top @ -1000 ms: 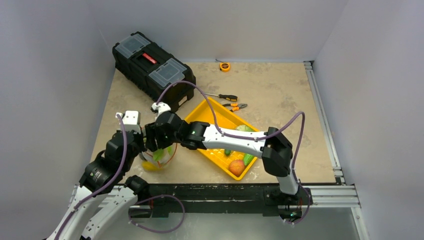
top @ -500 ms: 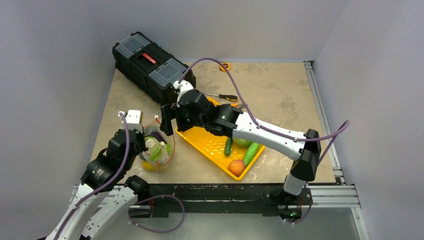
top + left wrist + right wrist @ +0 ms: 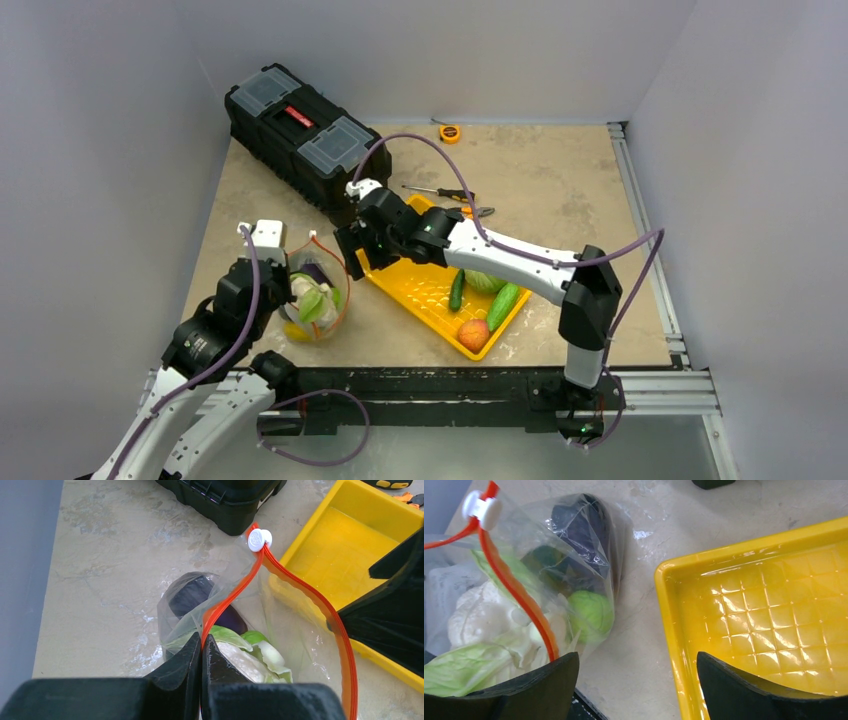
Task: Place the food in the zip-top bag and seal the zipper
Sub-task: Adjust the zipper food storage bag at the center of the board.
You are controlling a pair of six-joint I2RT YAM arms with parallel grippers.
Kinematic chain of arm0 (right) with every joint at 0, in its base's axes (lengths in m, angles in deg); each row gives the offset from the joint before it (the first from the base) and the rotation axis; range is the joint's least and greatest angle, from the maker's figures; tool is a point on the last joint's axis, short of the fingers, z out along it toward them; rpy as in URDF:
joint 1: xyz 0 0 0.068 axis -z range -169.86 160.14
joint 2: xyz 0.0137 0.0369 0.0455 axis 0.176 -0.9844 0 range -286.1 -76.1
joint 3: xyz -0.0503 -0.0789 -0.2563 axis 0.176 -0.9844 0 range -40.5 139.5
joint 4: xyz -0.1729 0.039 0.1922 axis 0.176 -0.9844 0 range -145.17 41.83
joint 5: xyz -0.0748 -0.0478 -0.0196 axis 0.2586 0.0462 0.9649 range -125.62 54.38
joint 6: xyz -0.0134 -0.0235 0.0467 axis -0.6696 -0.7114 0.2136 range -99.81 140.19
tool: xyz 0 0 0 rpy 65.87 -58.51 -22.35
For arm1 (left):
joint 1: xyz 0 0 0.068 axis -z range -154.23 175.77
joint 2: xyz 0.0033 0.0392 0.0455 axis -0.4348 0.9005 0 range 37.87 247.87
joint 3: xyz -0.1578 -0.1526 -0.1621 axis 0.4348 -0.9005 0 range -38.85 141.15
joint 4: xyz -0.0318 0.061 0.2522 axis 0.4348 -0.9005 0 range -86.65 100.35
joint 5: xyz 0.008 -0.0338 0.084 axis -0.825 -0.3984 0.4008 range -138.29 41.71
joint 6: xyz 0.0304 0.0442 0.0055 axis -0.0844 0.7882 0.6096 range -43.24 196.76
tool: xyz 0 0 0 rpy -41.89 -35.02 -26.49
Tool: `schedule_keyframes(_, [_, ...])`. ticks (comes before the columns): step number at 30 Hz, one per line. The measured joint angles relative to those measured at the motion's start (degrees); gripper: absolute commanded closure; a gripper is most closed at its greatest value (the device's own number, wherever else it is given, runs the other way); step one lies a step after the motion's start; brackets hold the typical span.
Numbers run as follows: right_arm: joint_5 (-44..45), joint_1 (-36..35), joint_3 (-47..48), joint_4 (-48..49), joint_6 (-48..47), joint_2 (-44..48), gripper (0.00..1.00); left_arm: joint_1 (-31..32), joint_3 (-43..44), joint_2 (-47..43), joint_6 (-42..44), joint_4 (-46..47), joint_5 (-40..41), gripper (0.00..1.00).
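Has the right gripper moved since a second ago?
Yes. The right gripper has pulled off the zip-top bag, rightward and slightly farther out, to the yellow tray's left corner, nearer the black toolbox.

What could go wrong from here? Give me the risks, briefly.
1. The left gripper pinches only one side of the zipper. If it slips, the open zip-top bag may slump and spill the cauliflower.
2. The open right gripper hangs close beside the bag, so a move toward the tray might snag the plastic.
3. Cucumbers and a peach lie in the tray while the bag looks crowded, so sealing could get hard.
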Motion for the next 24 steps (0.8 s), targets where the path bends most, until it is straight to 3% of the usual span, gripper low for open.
schedule_keyframes(6, [-2.67, -0.11, 0.00, 2.05, 0.85, -4.02, 0.38, 0.02, 0.00, -0.04, 0.00, 0.00, -0.26, 1.00])
schedule_keyframes(10, [-5.84, -0.11, -0.28, 5.20, 3.37, -5.07, 0.65, 0.09, -0.09, -0.37, 0.00, 0.02, -0.39, 1.00])
schedule_keyframes(14, [-7.34, -0.11, -2.97, 9.25, 6.19, -3.67, 0.74, 0.44, -0.13, -0.66, 0.00, 0.02, -0.42, 1.00])
schedule_keyframes(17, [-7.39, -0.37, -5.01, 10.27, 7.26, -1.42, 0.71, 1.31, -0.13, -0.66, 0.00, 0.02, -0.44, 1.00])
schedule_keyframes(24, [-4.04, -0.96, -8.44, 8.09, 6.29, 7.54, 0.34, 1.73, -0.13, -0.66, 0.00, 0.02, -0.13, 1.00])
